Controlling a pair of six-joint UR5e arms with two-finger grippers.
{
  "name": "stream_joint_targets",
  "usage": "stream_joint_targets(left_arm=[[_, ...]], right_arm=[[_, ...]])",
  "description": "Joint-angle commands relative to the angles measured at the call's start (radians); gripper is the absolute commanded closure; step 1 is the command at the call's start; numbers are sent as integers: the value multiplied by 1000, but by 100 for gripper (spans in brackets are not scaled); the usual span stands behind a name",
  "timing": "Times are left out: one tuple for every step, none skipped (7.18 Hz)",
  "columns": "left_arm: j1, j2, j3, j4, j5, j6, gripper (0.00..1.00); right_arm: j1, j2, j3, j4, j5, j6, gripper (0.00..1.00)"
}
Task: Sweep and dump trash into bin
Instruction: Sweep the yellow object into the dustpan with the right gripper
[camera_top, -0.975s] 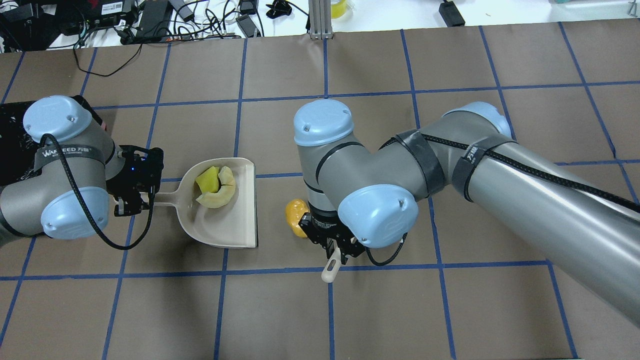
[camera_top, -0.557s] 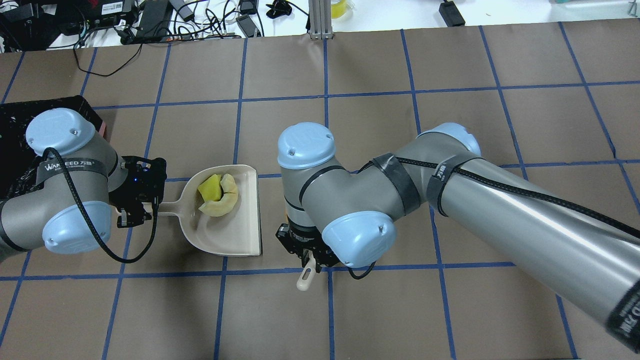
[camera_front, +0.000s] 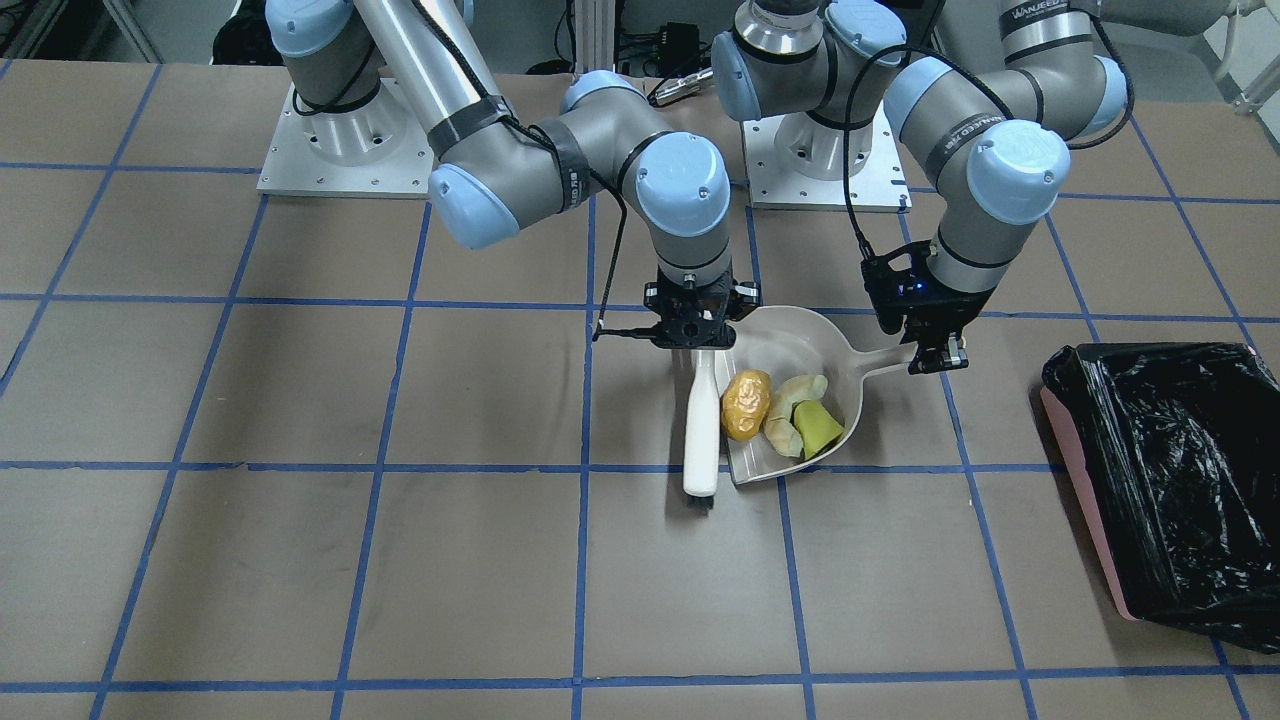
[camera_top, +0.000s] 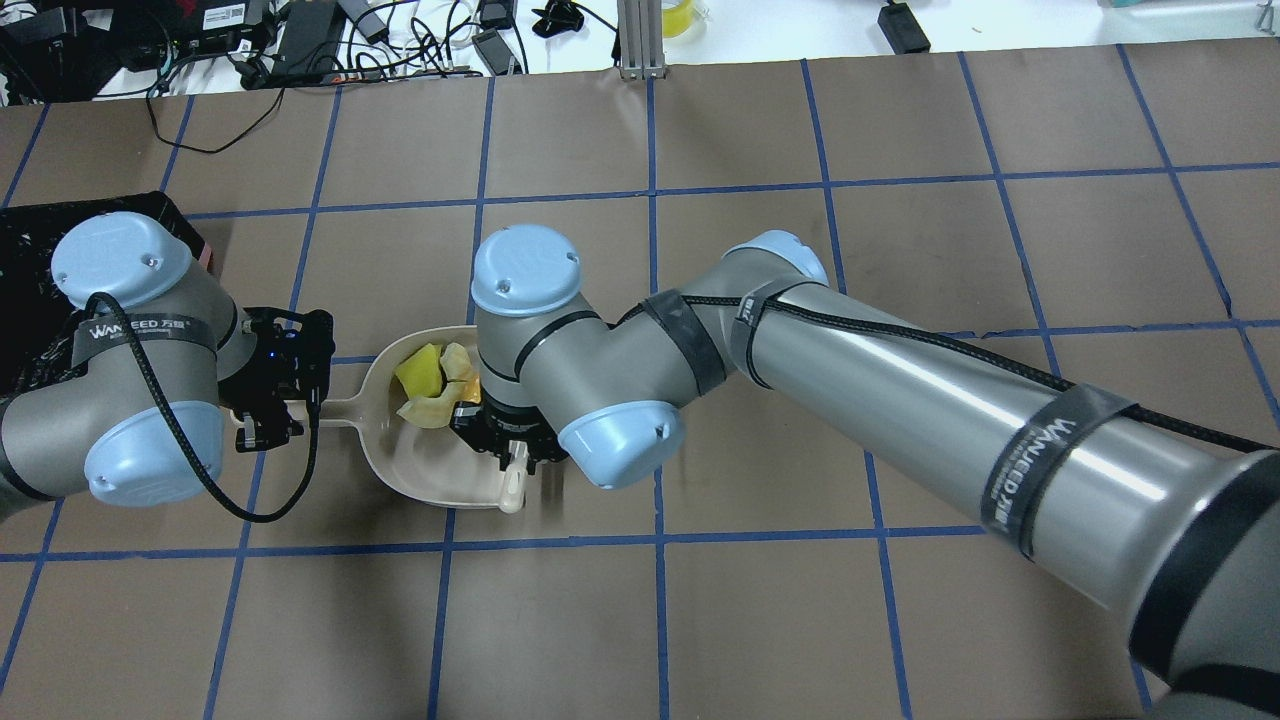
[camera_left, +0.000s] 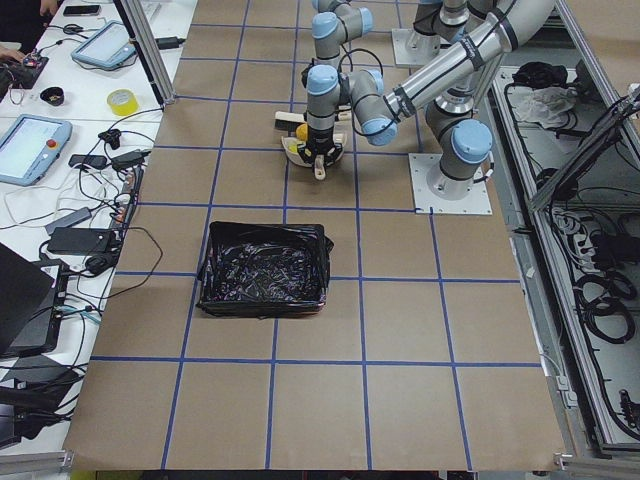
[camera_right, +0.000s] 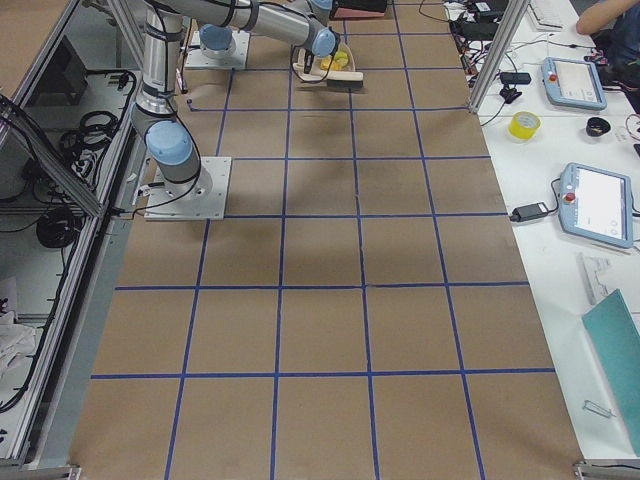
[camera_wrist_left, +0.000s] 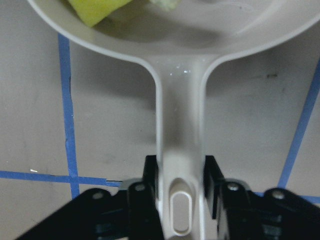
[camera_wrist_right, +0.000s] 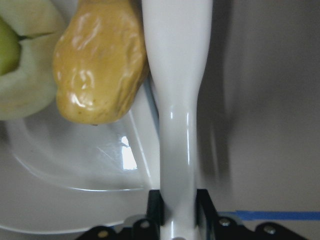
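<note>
Seen from the front, the trash lies in the dustpan (camera_front: 790, 325): orange lump (camera_front: 746, 404) at the lip against the brush (camera_front: 702, 430), crescent (camera_front: 783, 432) and sponge (camera_front: 818, 425) deeper in. The left end effector (camera_front: 938, 355) clamps the pan handle and the right end effector (camera_front: 697, 335) clamps the brush. The bin (camera_front: 1170, 460) sits at 4 o'clock from the left one, well apart, across flat worktop (camera_front: 300, 400). The pan's mouth faces 9 o'clock.
</note>
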Motion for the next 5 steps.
stream_joint_targets(left_arm=[[21,1,8,7,-18,15,100],[30,1,8,12,-55,12,100],[38,1,8,15,-75,12,100],[50,1,8,15,-107,12,100],[67,2,8,15,-135,15,100]], right_arm=[[7,53,-93,-2,69,-15,100],[7,55,-95,4,65,-18,100],[3,49,-87,18,45,-33,99],[3,44,-90,65,-17,-61,99],[-6,26,-93,109,-48,-104,99]])
